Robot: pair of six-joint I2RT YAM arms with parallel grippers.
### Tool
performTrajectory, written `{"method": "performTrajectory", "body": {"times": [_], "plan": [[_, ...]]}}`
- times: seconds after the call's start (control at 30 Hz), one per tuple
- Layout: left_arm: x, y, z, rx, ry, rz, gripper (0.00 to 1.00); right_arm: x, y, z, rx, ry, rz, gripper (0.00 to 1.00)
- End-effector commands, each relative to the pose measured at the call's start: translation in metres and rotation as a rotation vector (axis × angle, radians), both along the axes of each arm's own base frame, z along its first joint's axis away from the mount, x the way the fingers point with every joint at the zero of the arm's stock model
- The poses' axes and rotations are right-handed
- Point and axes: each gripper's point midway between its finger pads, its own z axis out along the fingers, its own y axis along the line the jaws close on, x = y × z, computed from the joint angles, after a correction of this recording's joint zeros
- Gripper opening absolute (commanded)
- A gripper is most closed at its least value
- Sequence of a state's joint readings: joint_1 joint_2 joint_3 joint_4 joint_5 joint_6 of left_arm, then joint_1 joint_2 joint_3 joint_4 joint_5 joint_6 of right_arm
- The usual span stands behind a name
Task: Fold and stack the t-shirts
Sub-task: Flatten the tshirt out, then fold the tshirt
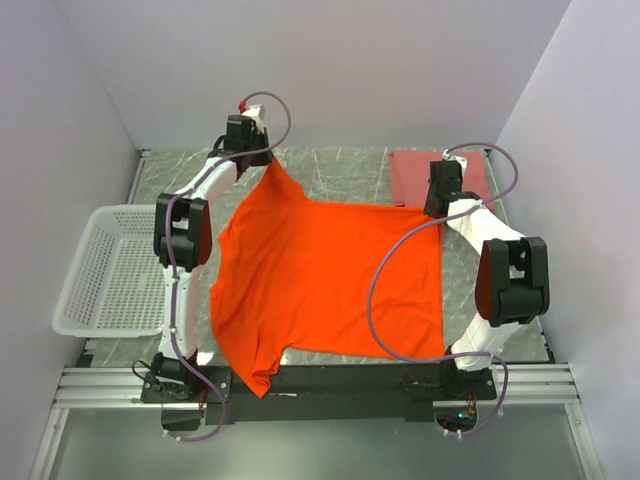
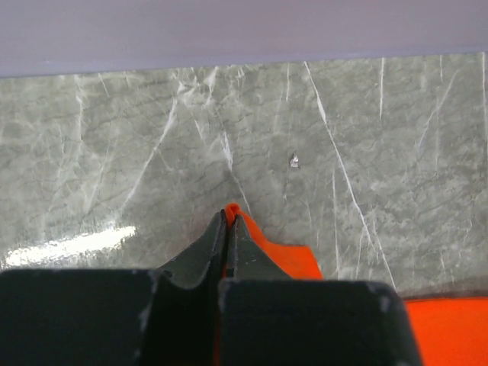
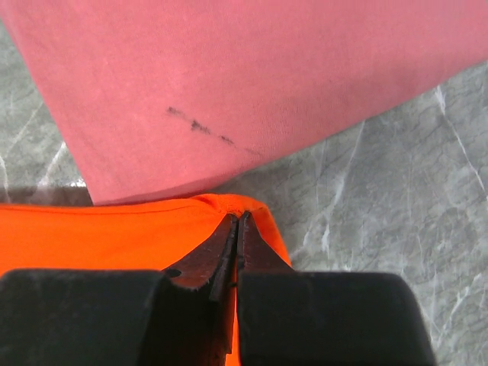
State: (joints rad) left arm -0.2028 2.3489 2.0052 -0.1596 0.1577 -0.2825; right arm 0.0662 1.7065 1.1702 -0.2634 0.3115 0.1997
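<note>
The orange t-shirt [image 1: 330,280] lies spread over the middle of the table, its near left corner hanging over the front edge. My left gripper [image 1: 262,160] is shut on its far left corner, which is pulled to a point; the pinched cloth shows in the left wrist view [image 2: 231,210]. My right gripper [image 1: 437,208] is shut on the shirt's far right corner [image 3: 236,207]. The pink t-shirt [image 1: 412,176] lies folded flat at the back right, and in the right wrist view [image 3: 229,84] it lies just beyond the gripper.
A white mesh basket [image 1: 110,270] stands off the table's left edge. The grey marble table top [image 1: 340,170] shows bare at the back between the arms. White walls enclose the back and sides. A cable from the right arm loops over the orange shirt.
</note>
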Motion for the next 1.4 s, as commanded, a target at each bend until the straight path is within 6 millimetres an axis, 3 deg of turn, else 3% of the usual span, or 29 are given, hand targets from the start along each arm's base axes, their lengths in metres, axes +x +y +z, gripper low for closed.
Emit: {"method": "performTrajectory", "body": {"times": [0.0, 0.07, 0.1, 0.13, 0.17, 0.2, 0.23, 0.27, 0.3, 0.33, 0.37, 0.4, 0.47, 0.5, 0.53, 0.6, 0.63, 0.7, 0.77, 0.8, 0.87, 1.0, 1.17, 1.37], "plan": [[0.001, -0.013, 0.030, -0.046, -0.053, -0.033, 0.00, 0.015, -0.004, 0.021, -0.011, -0.060, 0.005, 0.00], [-0.011, -0.009, 0.021, -0.020, -0.021, -0.007, 0.00, 0.012, -0.005, 0.023, -0.012, -0.060, 0.003, 0.00], [-0.017, -0.006, 0.038, -0.021, -0.044, 0.010, 0.00, 0.008, -0.004, 0.020, -0.009, -0.050, 0.003, 0.00], [-0.026, -0.002, 0.026, -0.021, -0.014, 0.029, 0.00, 0.006, -0.005, 0.023, -0.007, -0.060, 0.000, 0.00], [-0.032, 0.001, 0.029, -0.023, -0.012, 0.041, 0.00, 0.004, -0.004, 0.022, -0.003, -0.058, 0.003, 0.00], [-0.039, 0.004, 0.046, -0.029, -0.033, 0.060, 0.00, 0.001, -0.003, 0.020, 0.006, -0.054, 0.006, 0.00], [-0.050, 0.008, 0.035, -0.039, 0.006, 0.083, 0.01, -0.002, -0.003, 0.022, 0.009, -0.057, 0.005, 0.00], [-0.058, 0.009, 0.049, -0.052, -0.008, 0.091, 0.00, -0.006, -0.001, 0.019, 0.017, -0.048, 0.009, 0.00], [-0.064, 0.011, 0.050, -0.058, -0.005, 0.102, 0.00, -0.008, -0.001, 0.019, 0.018, -0.045, 0.006, 0.00], [-0.076, 0.014, 0.037, -0.064, 0.035, 0.127, 0.00, -0.011, -0.002, 0.022, 0.017, -0.052, 0.001, 0.00], [-0.081, 0.015, 0.038, -0.072, 0.033, 0.135, 0.00, -0.013, -0.002, 0.021, 0.019, -0.050, -0.002, 0.00], [-0.089, 0.015, 0.052, -0.085, 0.010, 0.136, 0.00, -0.019, -0.003, 0.018, 0.019, -0.039, -0.006, 0.00], [-0.106, 0.020, 0.039, -0.093, 0.061, 0.174, 0.00, -0.024, -0.001, 0.020, 0.026, -0.041, -0.007, 0.00], [-0.113, 0.022, 0.051, -0.106, 0.047, 0.181, 0.00, -0.029, -0.002, 0.017, 0.027, -0.026, -0.009, 0.00], [-0.124, 0.024, 0.040, -0.116, 0.081, 0.203, 0.00, -0.032, -0.001, 0.020, 0.032, -0.035, -0.007, 0.00], [-0.137, 0.025, 0.053, -0.141, 0.067, 0.209, 0.00, -0.038, -0.001, 0.021, 0.033, -0.030, -0.014, 0.00], [-0.147, 0.026, 0.043, -0.149, 0.097, 0.227, 0.00, -0.040, -0.003, 0.026, 0.033, -0.043, -0.018, 0.00], [-0.162, 0.026, 0.047, -0.158, 0.107, 0.234, 0.00, -0.048, -0.003, 0.026, 0.041, -0.031, -0.030, 0.00], [-0.181, 0.024, 0.036, -0.175, 0.154, 0.248, 0.00, -0.052, 0.000, 0.030, 0.054, -0.038, -0.026, 0.00], [-0.187, 0.030, 0.043, -0.173, 0.136, 0.280, 0.00, -0.057, 0.001, 0.028, 0.062, -0.026, -0.024, 0.00], [-0.206, 0.037, 0.030, -0.167, 0.173, 0.326, 0.00, -0.064, 0.002, 0.028, 0.069, -0.024, -0.022, 0.00], [-0.232, 0.045, 0.040, -0.178, 0.159, 0.363, 0.00, -0.077, -0.001, 0.028, 0.066, -0.013, -0.042, 0.00], [-0.266, 0.042, 0.032, -0.173, 0.209, 0.377, 0.00, -0.086, 0.004, 0.026, 0.090, -0.014, -0.015, 0.00], [-0.301, 0.065, 0.031, -0.140, 0.234, 0.506, 0.00, -0.096, 0.000, 0.019, 0.075, 0.013, -0.037, 0.00]]}}
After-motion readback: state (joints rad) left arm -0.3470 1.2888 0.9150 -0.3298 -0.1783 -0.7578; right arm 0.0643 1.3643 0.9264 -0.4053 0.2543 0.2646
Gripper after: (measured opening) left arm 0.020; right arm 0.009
